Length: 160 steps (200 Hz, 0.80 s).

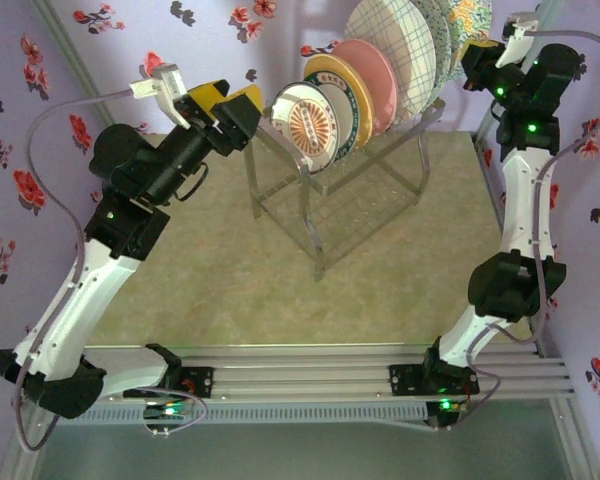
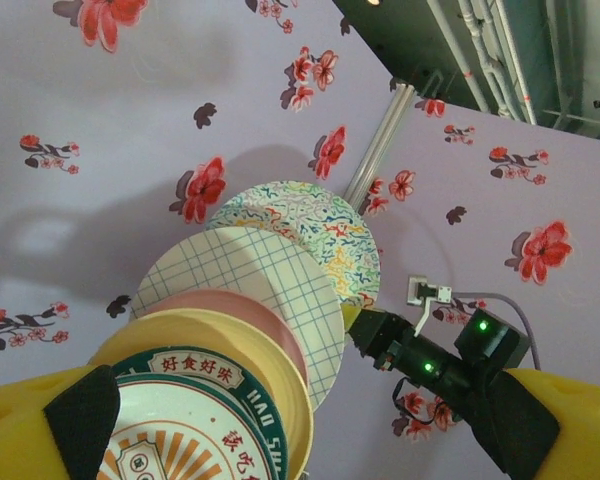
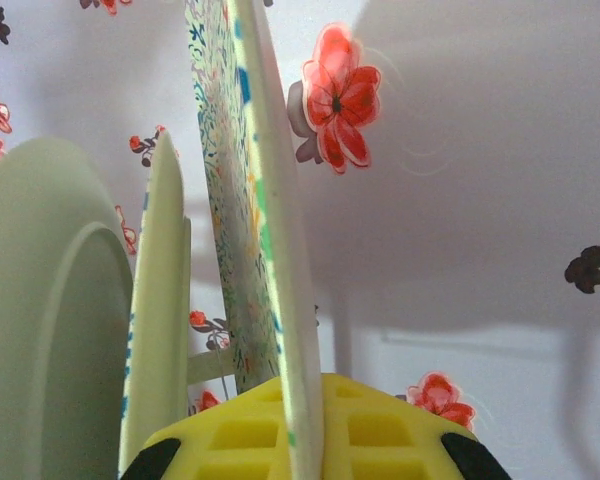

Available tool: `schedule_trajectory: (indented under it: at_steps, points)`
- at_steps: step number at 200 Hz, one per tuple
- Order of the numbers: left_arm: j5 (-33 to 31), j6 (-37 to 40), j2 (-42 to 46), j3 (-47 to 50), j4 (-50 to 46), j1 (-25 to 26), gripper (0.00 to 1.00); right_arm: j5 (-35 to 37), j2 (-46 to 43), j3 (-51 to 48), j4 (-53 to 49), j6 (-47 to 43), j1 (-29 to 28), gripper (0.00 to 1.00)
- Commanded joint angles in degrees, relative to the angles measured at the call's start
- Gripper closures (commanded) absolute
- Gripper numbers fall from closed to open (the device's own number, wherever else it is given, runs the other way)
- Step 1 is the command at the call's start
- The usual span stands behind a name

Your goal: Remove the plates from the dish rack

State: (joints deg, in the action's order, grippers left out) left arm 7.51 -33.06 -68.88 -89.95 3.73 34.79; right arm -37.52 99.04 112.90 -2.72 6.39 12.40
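Yellow fingers of the right gripper (image 3: 302,425) are clamped on the rim of the squiggle-patterned plate (image 3: 248,200), last in the row at the upper right of the overhead view. The grasp looks made, so the next move calls for carrying the plate, already out of its slot, away from the rack, clear of the neighbouring plate (image 3: 160,300). The left gripper (image 1: 250,100) stands wide open by the sunburst plate (image 1: 308,125) at the row's front. The plates stand on edge in the clear dish rack (image 1: 330,205), top centre.

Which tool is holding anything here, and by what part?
Right tool grips the rearmost multicoloured plate by its rim; left tool is open, holding nothing.
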Motion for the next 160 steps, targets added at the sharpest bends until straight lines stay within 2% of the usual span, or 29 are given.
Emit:
schedule_trajectory:
  at_steps: [1, 93, 160]
  points:
    - [-0.9, -2.2, -0.2, -0.9, 5.4, 0.5, 0.02, 4.3, -3.7, 2.9, 4.3, -1.0, 1.3, 1.00]
    - [-0.5, -4.4, -0.3, 0.8, 6.1, 1.0, 0.01, 8.8, -6.6, 4.1, 6.6, 0.8, 3.3, 1.00]
    - [-0.4, -5.2, -1.4, -0.2, 3.0, 2.0, 0.03, 12.7, -8.4, 5.4, 7.3, 3.0, 3.7, 1.00]
